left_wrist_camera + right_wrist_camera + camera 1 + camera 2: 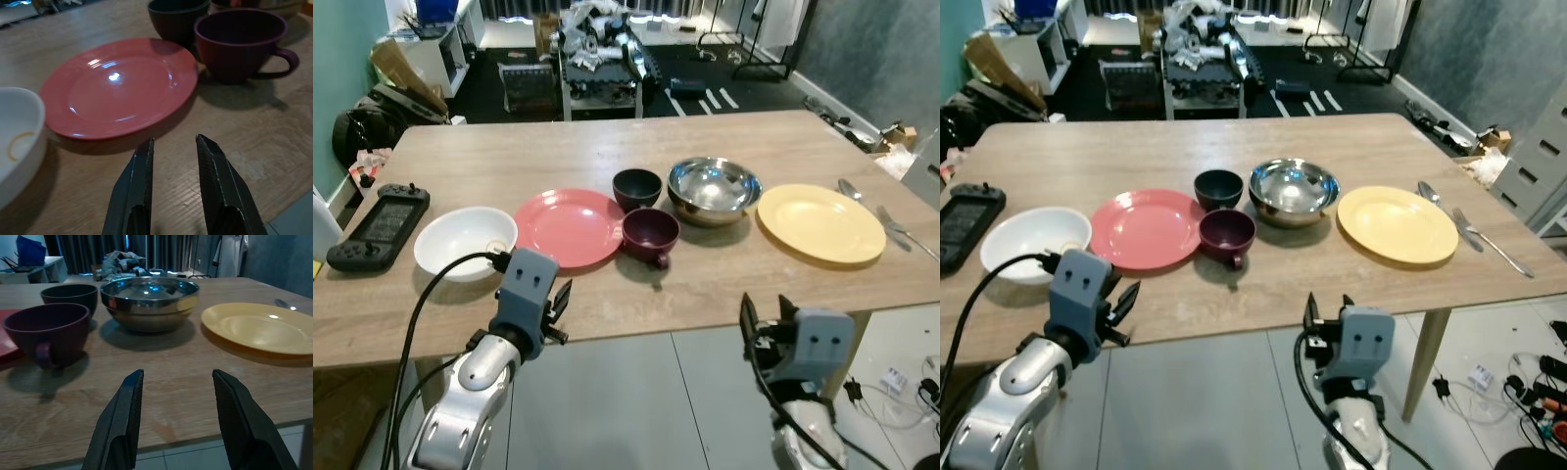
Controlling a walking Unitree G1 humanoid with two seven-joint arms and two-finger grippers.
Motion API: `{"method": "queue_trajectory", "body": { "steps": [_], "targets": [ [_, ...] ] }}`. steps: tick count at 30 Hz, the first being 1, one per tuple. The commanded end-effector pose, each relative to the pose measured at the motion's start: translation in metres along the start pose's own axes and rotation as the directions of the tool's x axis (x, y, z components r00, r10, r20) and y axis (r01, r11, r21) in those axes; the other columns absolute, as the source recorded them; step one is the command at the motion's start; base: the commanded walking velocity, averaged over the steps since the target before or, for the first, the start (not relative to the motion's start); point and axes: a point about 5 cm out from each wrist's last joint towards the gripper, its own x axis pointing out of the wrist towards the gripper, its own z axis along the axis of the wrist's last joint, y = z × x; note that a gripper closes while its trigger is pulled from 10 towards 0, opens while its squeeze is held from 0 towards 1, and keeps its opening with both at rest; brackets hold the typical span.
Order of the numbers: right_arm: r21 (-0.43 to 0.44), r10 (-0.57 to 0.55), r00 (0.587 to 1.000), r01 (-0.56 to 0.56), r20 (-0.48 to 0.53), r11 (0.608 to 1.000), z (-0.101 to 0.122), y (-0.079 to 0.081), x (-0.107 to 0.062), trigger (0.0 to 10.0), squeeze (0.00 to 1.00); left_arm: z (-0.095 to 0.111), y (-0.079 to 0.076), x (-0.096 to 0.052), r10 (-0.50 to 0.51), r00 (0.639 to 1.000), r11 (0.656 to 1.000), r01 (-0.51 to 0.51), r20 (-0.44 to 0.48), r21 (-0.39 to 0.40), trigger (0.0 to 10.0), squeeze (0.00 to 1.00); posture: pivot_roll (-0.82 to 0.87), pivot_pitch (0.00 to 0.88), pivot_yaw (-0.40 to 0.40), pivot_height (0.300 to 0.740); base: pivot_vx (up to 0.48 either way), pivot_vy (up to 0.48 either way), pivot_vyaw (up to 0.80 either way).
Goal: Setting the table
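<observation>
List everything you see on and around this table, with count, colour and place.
white bowl: 1, white, table's left part
game controller: 1, black, left edge
pink plate: 1, pink, right of the white bowl
dark bowl: 1, dark, behind the mug
mug: 1, purple, centre front
steel bowl: 1, silver, right of centre
yellow plate: 1, yellow, right part
cutlery: 2 pieces, silver, far right
table: 1, light wood
left gripper: open, facing the pink plate
right gripper: open, near front edge

On the counter [607,284]: 2 plates, red [570,226] and yellow [820,222]. 3 bowls: white [465,242], dark [636,187], steel [714,189]. 1 purple cup [651,235], 1 game console [379,225], 2 cutlery pcs [1474,227].
</observation>
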Motion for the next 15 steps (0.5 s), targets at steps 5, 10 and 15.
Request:
{"method": "queue_trajectory", "body": {
  "steps": [5, 10, 15],
  "targets": [
    [-0.001, -0.019, 0.999, 0.019, -0.031, 1.000, -0.0016, -0.0034, -0.0037, 10.0, 0.00, -0.0089, -0.0010, 0.0016, -0.016, 0.999, 0.999, 0.014, -0.033, -0.039, 10.0, 0.00, 0.01, 0.055, 0.080, 0.740, 0.000, 0.000, 0.00],
    [0.004, -0.011, 0.999, 0.011, -0.047, 1.000, -0.0039, 0.0011, -0.0045, 10.0, 0.00, -0.0130, 0.0032, 0.0031, 0.021, 0.999, 0.999, -0.023, -0.045, -0.038, 10.0, 0.00, 0.02, 0.048, 0.085, 0.740, 0.000, 0.000, 0.00],
    [0.012, -0.008, 0.998, 0.008, -0.060, 1.000, -0.0065, 0.0037, -0.0035, 10.0, 0.00, -0.0115, 0.0034, 0.0063, 0.033, 0.999, 0.998, -0.035, -0.032, -0.047, 10.0, 0.00, 0.03, 0.037, 0.080, 0.740, 0.000, 0.000, 0.00]
  ]
}}
